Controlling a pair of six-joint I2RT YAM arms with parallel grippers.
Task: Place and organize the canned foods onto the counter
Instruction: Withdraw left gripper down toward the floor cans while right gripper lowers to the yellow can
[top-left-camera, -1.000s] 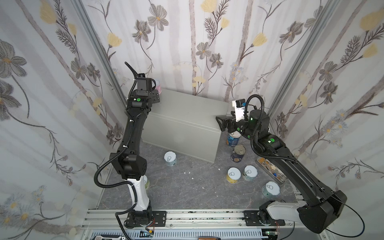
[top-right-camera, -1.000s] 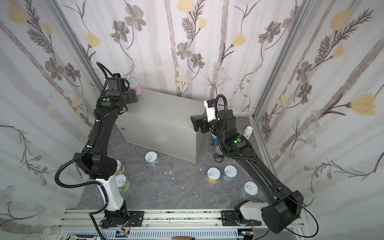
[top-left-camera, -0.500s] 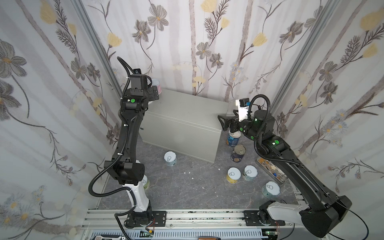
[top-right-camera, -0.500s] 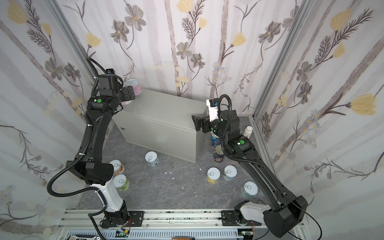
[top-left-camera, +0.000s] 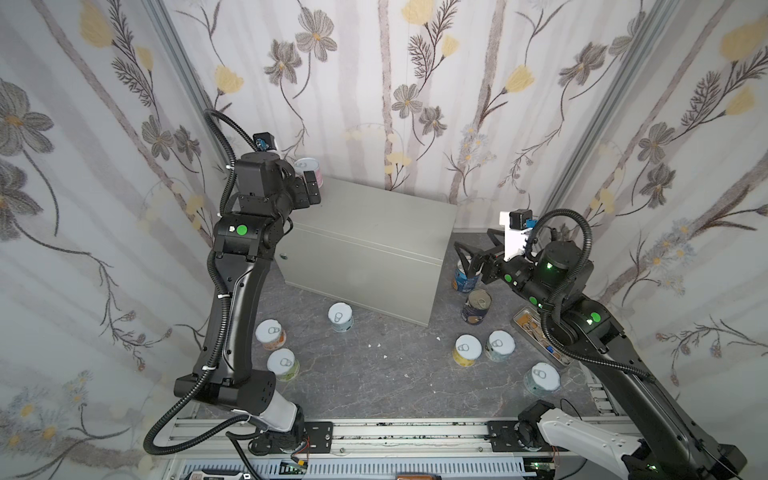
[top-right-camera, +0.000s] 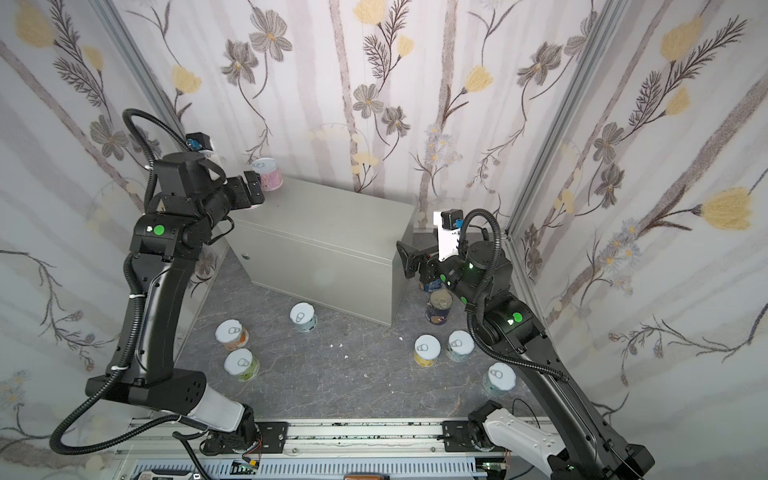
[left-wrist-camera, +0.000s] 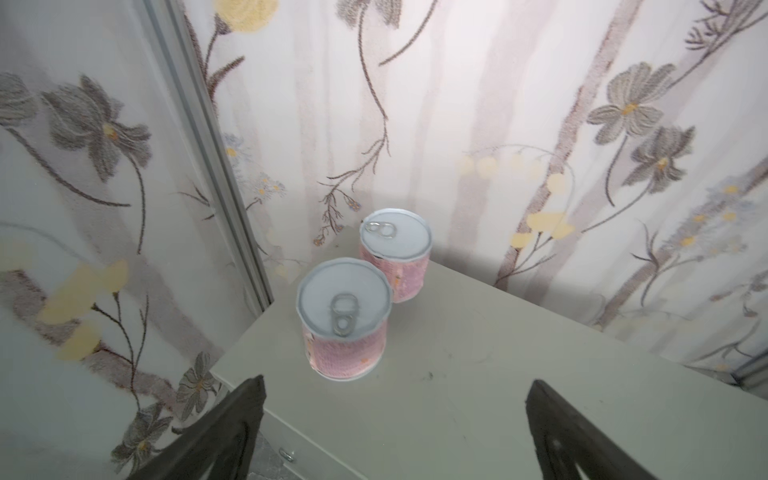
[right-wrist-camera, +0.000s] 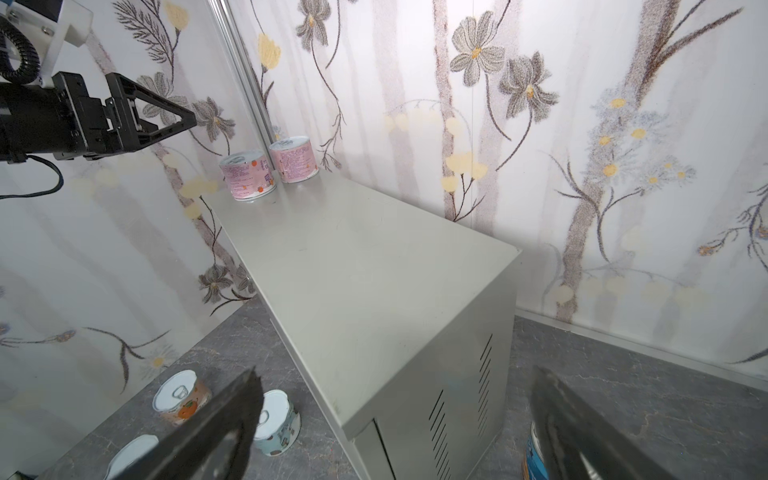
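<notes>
Two short pink-labelled pull-tab cans (left-wrist-camera: 345, 320) stand at the far-left corner of the light-grey metal box counter (left-wrist-camera: 519, 353). Spread and empty: left gripper (left-wrist-camera: 397, 380), right gripper (right-wrist-camera: 397, 372). Risk: a left finger clips the nearer can and knocks it off the edge.

Robot lab booth; wallpapered panels (top-left-camera: 415, 104); aluminium rail (top-left-camera: 415, 436)

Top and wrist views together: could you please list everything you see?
counter: one, light grey, on the floor at the back
pink cans: two, pink labels, upright on the counter's far left corner
short cans: six, pastel labels, upright on the floor, three each side
tall cans: two, blue and navy, floor right of the counter
flat tin: one, metal, floor, far right
left hand: one, black, open beside the pink cans
right hand: one, black, open by the counter's right end
</notes>
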